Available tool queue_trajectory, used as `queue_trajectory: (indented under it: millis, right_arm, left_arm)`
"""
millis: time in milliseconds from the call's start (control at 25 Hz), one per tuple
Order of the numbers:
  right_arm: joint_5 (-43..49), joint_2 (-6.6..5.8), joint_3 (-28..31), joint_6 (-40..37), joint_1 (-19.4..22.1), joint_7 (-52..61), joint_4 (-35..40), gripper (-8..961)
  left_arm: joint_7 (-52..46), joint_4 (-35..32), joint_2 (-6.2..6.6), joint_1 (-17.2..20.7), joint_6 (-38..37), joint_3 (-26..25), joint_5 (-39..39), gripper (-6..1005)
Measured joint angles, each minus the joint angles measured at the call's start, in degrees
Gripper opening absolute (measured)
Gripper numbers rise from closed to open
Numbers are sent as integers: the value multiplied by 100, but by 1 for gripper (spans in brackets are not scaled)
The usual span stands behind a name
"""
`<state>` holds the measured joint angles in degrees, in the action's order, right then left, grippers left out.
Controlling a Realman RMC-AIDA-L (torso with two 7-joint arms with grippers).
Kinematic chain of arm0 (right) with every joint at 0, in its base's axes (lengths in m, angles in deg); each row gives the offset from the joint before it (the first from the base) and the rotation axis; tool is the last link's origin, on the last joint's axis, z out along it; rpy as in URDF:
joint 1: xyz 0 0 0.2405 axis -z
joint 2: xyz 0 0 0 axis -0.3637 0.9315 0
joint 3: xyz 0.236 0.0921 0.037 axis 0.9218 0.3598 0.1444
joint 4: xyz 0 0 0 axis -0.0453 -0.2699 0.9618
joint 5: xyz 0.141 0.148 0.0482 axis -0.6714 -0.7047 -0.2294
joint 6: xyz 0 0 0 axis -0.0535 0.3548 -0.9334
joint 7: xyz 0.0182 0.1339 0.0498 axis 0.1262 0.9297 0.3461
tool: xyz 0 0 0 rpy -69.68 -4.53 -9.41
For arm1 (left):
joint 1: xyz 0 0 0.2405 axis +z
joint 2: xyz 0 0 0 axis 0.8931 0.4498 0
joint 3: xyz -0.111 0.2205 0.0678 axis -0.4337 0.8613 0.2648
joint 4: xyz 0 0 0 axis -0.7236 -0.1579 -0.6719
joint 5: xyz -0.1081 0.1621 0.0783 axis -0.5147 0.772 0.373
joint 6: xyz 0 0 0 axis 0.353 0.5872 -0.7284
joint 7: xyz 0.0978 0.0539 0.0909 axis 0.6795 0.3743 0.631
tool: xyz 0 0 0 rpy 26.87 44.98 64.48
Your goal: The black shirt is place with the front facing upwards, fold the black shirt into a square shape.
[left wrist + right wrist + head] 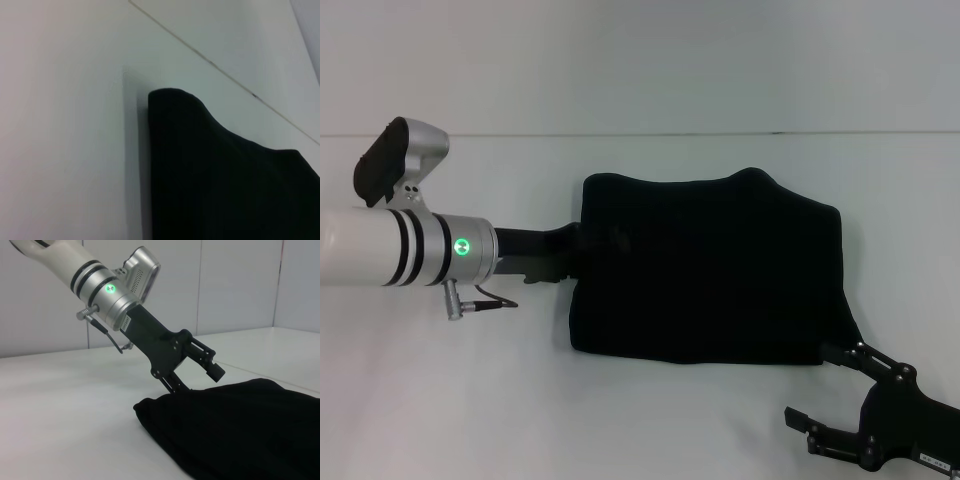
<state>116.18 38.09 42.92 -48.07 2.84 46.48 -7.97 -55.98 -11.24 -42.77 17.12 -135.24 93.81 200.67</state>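
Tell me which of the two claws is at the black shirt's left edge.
The left claw, down against the left edge of the black shirt. The right claw sits open with one finger at the shirt's near right corner, holding nothing.

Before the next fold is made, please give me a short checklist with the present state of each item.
1. The black shirt lies fully on the white table: ok.
2. Shirt already folded to a compact block, no lettering showing: ok, though the outline is uneven, not yet square.
3. Left gripper at the shirt's left edge: ok; one finger sits above the cloth, the other goes down at the edge.
4. Left gripper really holds cloth: cannot tell.
5. Right gripper open, one finger at the shirt's near right corner: ok.
6. Far edge of the shirt flat: not ok, it humps up at the corners.
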Motion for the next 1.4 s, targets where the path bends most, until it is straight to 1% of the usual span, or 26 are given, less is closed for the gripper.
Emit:
queue_trajectory:
  millis: [160, 360, 600, 1040, 1160, 1280, 1400]
  right_arm:
    - [-16, 0, 0, -25, 8, 20, 2, 945]
    - [-31, 0, 0, -32, -10, 25, -2, 945]
    - [-34, 0, 7, -37, -22, 25, -2, 944]
    - [-41, 0, 38, -40, -41, 25, 1, 944]
    - [-43, 0, 74, -44, -43, 25, 1, 945]
    - [-43, 4, 83, -44, -53, 25, 1, 945]
    - [-44, 10, 120, -37, -86, 25, -2, 945]
  left_arm:
    - [195, -75, -64, 45, 72, -3, 2, 855]
    - [219, -36, -86, 30, 233, 76, 11, 641]
    - [225, -56, -112, 45, 301, 87, 13, 417]
    - [251, -46, -132, 45, 425, 77, -7, 181]
    - [290, -52, -133, 58, 427, 50, -26, 53]
    - [304, -53, -133, 134, 425, 30, -40, 55]
    - [510, -56, -132, 281, 347, -95, -163, 56]
